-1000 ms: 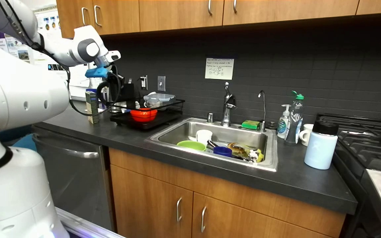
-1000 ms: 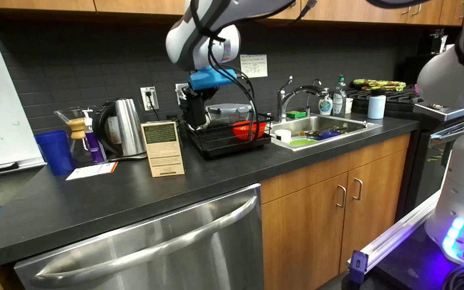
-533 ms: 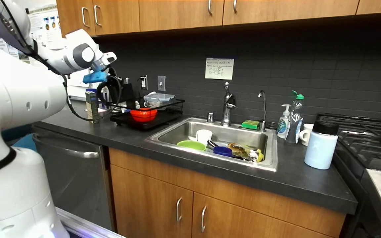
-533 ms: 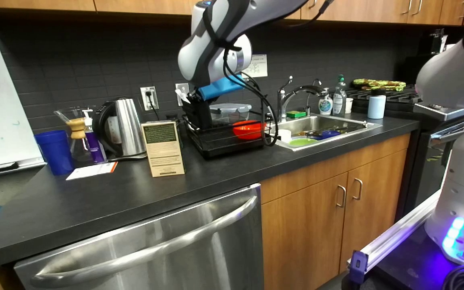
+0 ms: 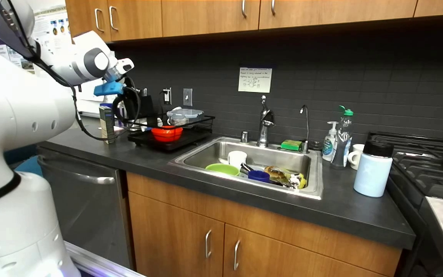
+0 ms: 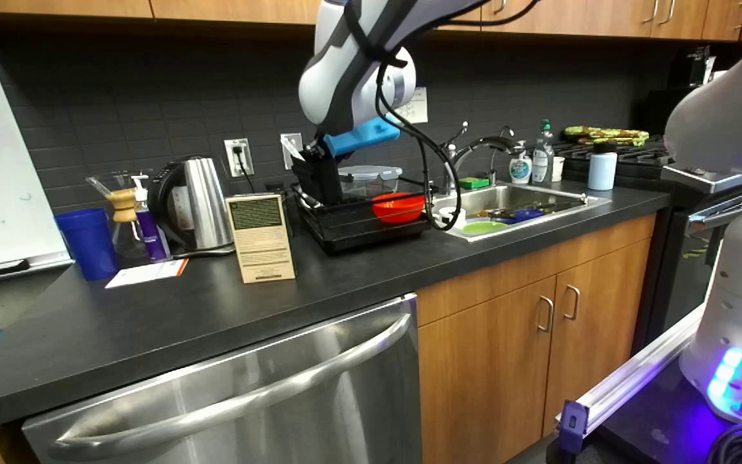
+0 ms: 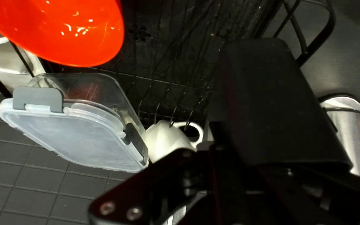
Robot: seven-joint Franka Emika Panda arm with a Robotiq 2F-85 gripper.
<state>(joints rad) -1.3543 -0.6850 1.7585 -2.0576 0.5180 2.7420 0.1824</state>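
My gripper [image 7: 227, 150] appears shut on the near wall of a black utensil holder [image 7: 280, 106]; the dark fingers blend with it, and one finger is partly hidden. In an exterior view the holder [image 6: 317, 180] is slightly tilted over the left end of the black dish rack [image 6: 371, 235], with light utensil handles sticking out. I cannot tell whether its bottom touches the rack. A white mug [image 7: 167, 137] lies beside the fingers, next to a clear container with a pale lid [image 7: 73, 134]. A red-orange bowl [image 7: 73, 34] sits in the rack.
A tan box [image 6: 260, 238], steel kettle [image 6: 207, 203] and blue cup [image 6: 87, 243] stand left of the rack. The sink [image 5: 317, 184] holds a green bowl [image 5: 222, 168], a white cup [image 5: 237, 158] and other dishes. Upper cabinets [image 5: 210, 15] hang above; black cables loop from the wrist.
The arm and gripper have shifted, slightly left in an exterior view and rightward in an exterior view from another place. The black holder has shifted and tilted slightly with the gripper.
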